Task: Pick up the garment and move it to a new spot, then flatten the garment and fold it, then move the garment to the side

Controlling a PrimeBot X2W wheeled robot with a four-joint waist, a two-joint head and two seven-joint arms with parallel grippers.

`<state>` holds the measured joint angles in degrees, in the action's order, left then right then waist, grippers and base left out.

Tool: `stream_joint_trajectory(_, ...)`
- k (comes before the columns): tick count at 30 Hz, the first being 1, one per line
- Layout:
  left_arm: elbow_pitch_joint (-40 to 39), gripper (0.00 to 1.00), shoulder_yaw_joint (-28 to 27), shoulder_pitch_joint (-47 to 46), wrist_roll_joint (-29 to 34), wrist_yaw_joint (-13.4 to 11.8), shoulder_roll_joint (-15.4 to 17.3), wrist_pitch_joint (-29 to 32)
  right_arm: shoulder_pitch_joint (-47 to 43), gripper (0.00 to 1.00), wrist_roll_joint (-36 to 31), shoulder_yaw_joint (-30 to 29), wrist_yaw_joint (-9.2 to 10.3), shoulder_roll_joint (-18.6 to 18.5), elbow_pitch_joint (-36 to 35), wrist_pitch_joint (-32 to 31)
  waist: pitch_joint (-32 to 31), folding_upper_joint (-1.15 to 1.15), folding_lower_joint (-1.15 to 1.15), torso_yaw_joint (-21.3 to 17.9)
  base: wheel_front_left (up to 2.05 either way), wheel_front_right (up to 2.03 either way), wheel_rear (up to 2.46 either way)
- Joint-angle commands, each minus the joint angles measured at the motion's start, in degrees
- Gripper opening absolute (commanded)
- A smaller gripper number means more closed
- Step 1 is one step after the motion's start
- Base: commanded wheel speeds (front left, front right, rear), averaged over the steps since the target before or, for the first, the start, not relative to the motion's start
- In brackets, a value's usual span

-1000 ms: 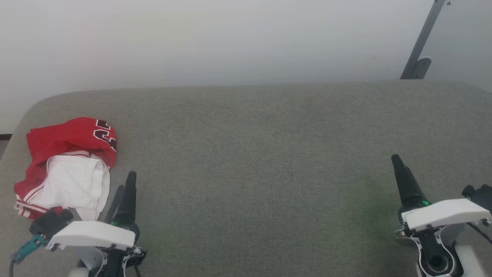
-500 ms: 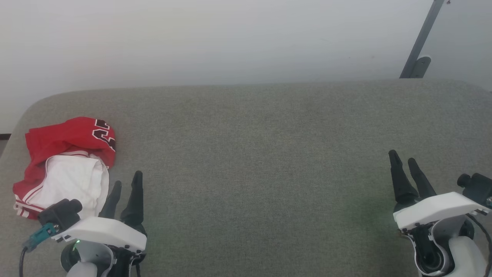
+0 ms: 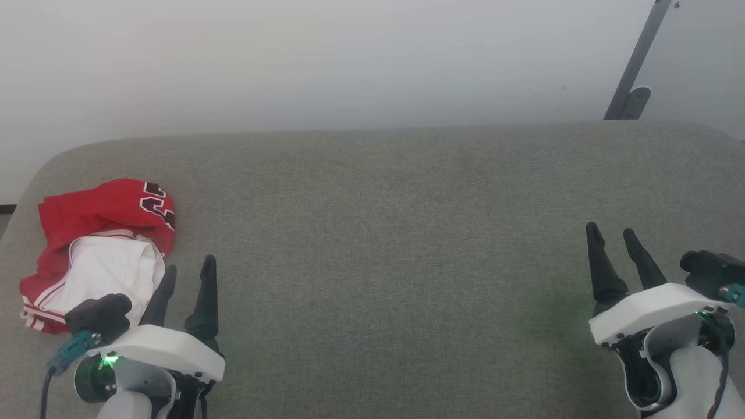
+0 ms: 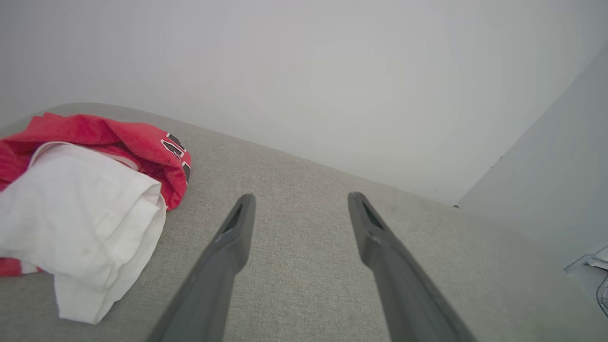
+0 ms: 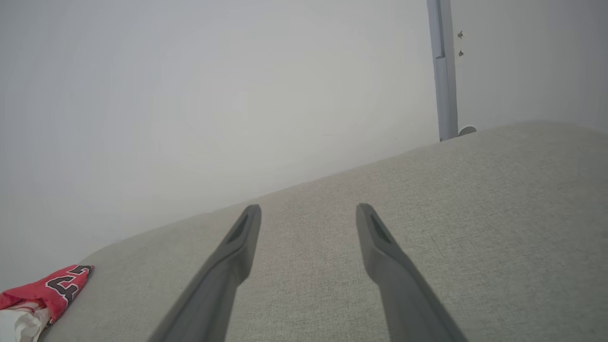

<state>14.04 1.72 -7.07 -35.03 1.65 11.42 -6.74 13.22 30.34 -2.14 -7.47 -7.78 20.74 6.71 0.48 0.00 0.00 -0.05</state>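
Garment: I see the garment (image 3: 99, 244) heaped at the far left of the desk (image 3: 384, 233), close to its rounded left corner. It is crumpled. White lining lies turned out on the near side, red fabric bunches up behind it, and white-striped trim runs along the lower left edge. Part of a black, white-edged number shows on the right-hand fold.

Left tool: My left tool (image 3: 189, 263) sits at the lower left, just to the right of the garment. Its two dark fingers are spread wide and hold nothing. In the left wrist view the white lining lies near the left-hand finger but apart from it, and bare grey cover shows in the gap between the fingers.

Desk: A grey woven cover stretches from one tool to the other, and the far edge meets a pale wall (image 3: 291, 58).

Right tool: My right tool (image 3: 611, 228) sits at the lower right, well apart from the garment. Its fingers are also spread wide, with nothing between them, and point toward the wall over the grey cover. In the right wrist view I see a corner of the garment, with its number, at the lower left.

Post: A grey metal post (image 3: 637, 58) slants up the wall at the upper right, and its rounded foot stands just behind the desk's far edge.
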Motion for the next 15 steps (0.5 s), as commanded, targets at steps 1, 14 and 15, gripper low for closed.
stream_joint_trajectory(1,-0.7,1.0,0.1,-1.1,1.3,-0.3,0.5,-0.6,1.4,1.0,-1.5,0.1,-0.02,-0.4,-0.3,0.6,0.0,0.0,0.0,0.0,0.0,0.0,0.0)
stream_joint_trajectory(14,0.2,1.0,0.2,-0.4,7.8,0.2,0.7,-2.6,2.5,1.0,-9.3,-0.7,-0.03,-0.5,1.5,2.6,-0.1,0.0,0.0,-0.3,0.0,0.0,0.0)
stream_joint_trajectory(15,0.4,1.0,0.2,-0.3,8.3,0.4,0.6,-2.7,2.6,1.0,-9.8,-0.7,-0.03,-0.5,1.7,2.8,-0.1,0.0,0.0,-0.3,0.0,0.0,0.0)
